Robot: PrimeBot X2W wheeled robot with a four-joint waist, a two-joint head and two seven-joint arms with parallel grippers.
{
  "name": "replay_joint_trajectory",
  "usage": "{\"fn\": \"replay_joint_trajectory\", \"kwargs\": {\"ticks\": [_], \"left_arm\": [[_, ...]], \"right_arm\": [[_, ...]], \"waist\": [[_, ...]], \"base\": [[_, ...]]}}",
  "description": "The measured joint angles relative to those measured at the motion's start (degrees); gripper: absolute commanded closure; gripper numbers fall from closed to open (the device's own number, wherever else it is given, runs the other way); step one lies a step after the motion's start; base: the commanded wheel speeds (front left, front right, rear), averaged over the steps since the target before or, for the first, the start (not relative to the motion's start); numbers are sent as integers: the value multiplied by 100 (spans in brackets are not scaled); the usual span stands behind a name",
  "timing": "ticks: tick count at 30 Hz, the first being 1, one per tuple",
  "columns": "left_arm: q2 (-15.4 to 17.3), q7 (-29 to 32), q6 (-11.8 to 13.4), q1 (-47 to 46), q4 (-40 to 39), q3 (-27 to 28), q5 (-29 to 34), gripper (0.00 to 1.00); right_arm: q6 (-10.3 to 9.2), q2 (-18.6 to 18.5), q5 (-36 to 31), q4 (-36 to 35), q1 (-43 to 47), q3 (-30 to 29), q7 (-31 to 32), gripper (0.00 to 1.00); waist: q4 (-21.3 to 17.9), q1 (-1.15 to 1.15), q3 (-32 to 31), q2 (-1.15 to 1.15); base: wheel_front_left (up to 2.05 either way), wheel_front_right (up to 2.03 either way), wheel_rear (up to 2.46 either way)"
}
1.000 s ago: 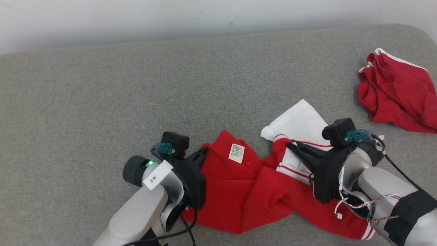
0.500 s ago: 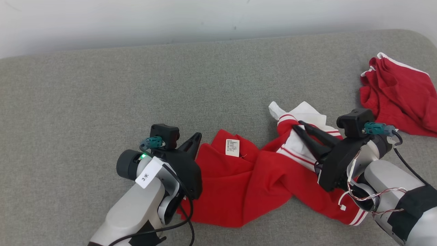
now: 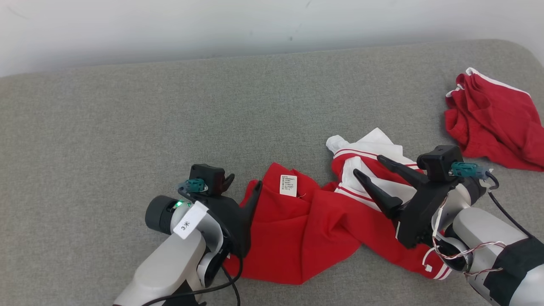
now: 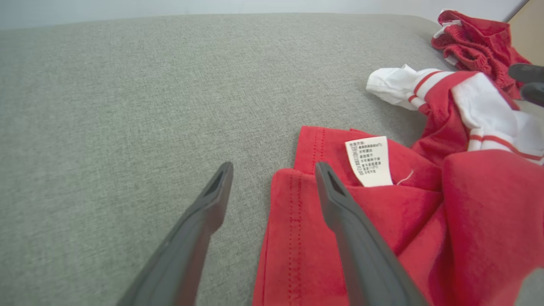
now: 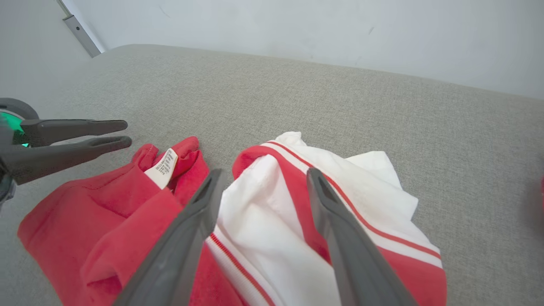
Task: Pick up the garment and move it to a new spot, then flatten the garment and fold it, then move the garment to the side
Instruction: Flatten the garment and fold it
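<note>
From my seat the grey padded surface (image 3: 170, 119) runs off the frame on both sides. The garment (image 3: 314, 229), red with a white, red-striped part, lies crumpled on its near half between my two arms. I cannot make out its full outline: the left arm covers its near-left corner and the right forearm hides its near-right end. A second red garment (image 3: 497, 123) sits well apart at the far right, cut off by the edge of the head view.

Both pale forearms come in from the bottom edge, cropped, and angle inward and forward. The right gripper (image 3: 368, 165) hangs over the white striped part, fingers spread, gripping nothing. The left gripper (image 3: 245, 180) is spread too and empty, one finger over the red hem, the other over bare grey. I cannot tell whether any fingertip touches cloth. The care label (image 3: 288, 185) lies face up just beyond the left fingers, its print too small to read.
</note>
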Motion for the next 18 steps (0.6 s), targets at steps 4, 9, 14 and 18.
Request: {"fn": "replay_joint_trajectory", "kwargs": {"ticks": [4, 9, 14, 18], "left_arm": [[-10, 55, -1, 2, 4, -123, -81, 0], [-8, 170, -2, -18, 45, -250, -256, 0], [-5, 199, 0, -50, 100, -325, -328, 0], [-8, 227, 4, -194, 99, -415, -378, 0]], "right_arm": [[0, 32, -1, -29, -15, 57, 89, 0], [0, 84, -27, -15, -68, 113, 204, 0], [0, 129, -33, 47, -197, 145, 293, 0], [0, 148, -88, 201, -264, 192, 355, 0]], "waist": [[-24, 0, 25, 0], [-50, 0, 107, 0], [-74, 0, 200, 0], [-88, 0, 249, 0]], "base": [[0, 0, 0], [0, 0, 0], [0, 0, 0], [0, 0, 0]]}}
